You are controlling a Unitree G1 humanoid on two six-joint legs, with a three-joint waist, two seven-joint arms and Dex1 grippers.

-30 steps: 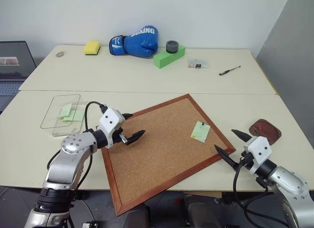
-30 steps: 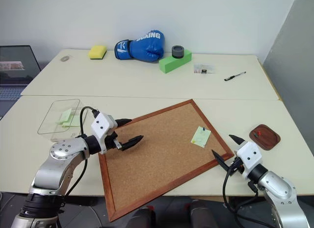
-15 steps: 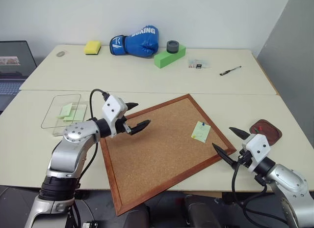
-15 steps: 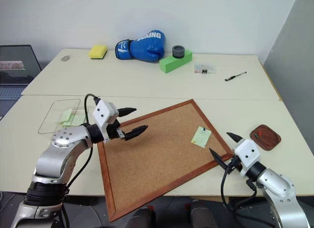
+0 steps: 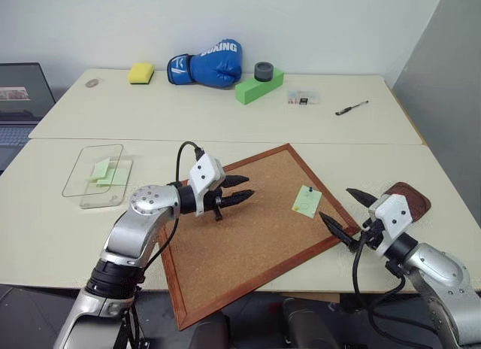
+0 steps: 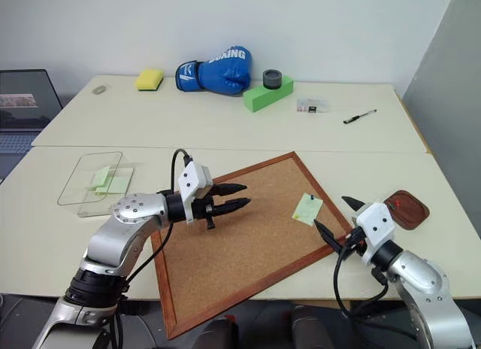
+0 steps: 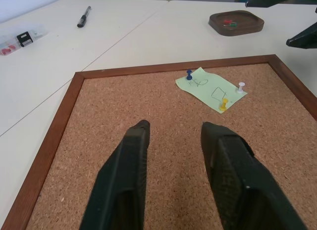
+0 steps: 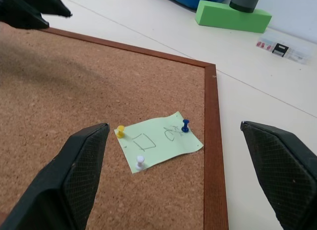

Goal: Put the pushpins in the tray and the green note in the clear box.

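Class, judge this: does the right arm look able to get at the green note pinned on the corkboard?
Probably yes: the right end effector stands open beside the corkboard, with nothing between it and the green note.

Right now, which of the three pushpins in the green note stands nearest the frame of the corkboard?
The blue pushpin, at the note's corner closest to the corkboard frame; the yellow and white ones sit farther in.

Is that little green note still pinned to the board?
Yes. The green note lies flat on the corkboard with three pushpins in it.
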